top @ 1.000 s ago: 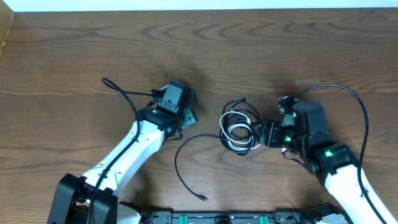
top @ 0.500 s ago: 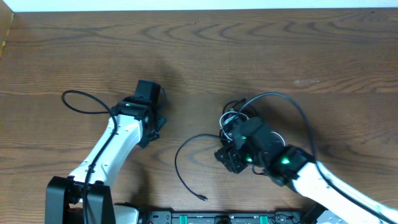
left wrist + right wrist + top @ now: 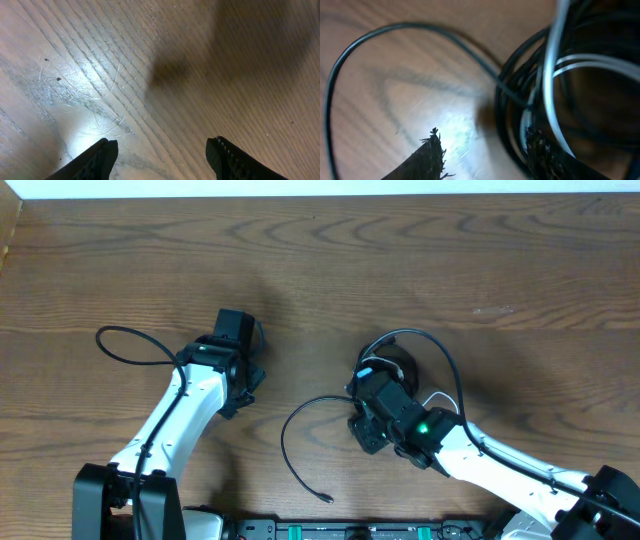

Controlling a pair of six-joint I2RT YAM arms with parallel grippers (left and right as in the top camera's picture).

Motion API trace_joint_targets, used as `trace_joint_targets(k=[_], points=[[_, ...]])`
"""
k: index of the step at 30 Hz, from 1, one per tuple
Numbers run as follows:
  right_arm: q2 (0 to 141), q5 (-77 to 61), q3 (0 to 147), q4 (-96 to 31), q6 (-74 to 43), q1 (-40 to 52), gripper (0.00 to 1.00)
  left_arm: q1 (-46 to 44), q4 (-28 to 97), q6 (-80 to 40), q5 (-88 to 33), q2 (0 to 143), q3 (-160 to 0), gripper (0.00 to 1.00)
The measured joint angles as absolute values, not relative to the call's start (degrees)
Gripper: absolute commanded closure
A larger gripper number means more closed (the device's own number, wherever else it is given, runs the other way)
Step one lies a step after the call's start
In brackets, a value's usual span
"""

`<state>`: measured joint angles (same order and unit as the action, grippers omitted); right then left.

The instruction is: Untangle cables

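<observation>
Overhead, we see the cables bunched at centre under the right arm, one black strand trailing near-left. Left wrist: the left gripper is spread over bare table, well left of them. Right wrist: the right gripper is spread astride the bundle's edge, pinching nothing. We judge the untangling barely begun.

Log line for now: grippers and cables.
left gripper: open, over bare table | right gripper: open, at edge of cable bundle | loose black cable: arcs out of bundle, plug on table

The table is grained, lightly scratched wood; the cables wear smooth, glossy plastic.
</observation>
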<state>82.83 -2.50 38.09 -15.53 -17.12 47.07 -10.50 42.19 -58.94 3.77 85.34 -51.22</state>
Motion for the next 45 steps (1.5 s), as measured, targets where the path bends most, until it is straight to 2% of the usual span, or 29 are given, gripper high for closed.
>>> trace_joint_targets(k=[12, 23, 28, 32, 34, 35, 40, 43, 45], points=[[84.49, 0.01, 38.22, -14.15, -17.04, 47.07, 0.54, -10.5, 42.22, -58.94, 3.79, 85.34, -51.22, 0.37], [86.67, -0.23, 38.37, -14.06, -16.91, 47.07, 0.55, -10.5, 42.22, -58.94, 3.31, 85.34, -51.22, 0.37], [87.48, -0.23, 39.31, -16.95, -16.71, 47.07, 0.59, -10.5, 42.22, -58.94, 2.96, 85.34, -51.22, 0.37], [91.53, -0.78, 41.54, -17.37, -15.92, 47.0, 0.78, -10.5, 42.26, -58.94, 2.5, 85.34, -51.22, 0.37], [93.97, -0.89, 43.86, -19.44, -15.62, 47.03, 0.94, -10.5, 42.22, -58.94, 2.24, 85.34, -51.22, 0.37], [94.45, -1.21, 44.71, -20.14, -15.68, 47.0, 0.99, -10.5, 42.26, -58.94, 2.13, 85.34, -51.22, 0.37], [96.01, -3.18, 47.79, -24.6, -14.87, 47.0, 0.99, -10.5, 42.26, -58.94, 1.76, 85.34, -51.22, 0.37], [96.12, -5.32, 51.05, -28.51, -14.87, 46.48, 0.99, -10.5, 42.0, -58.3, 0.93, 85.34, -51.22, 0.59], [95.9, -7.7, 54.7, -30.7, -15.35, 45.3, 0.99, -10.5, 40.77, -56.25, -0.38, 85.34, -51.22, 0.63]])
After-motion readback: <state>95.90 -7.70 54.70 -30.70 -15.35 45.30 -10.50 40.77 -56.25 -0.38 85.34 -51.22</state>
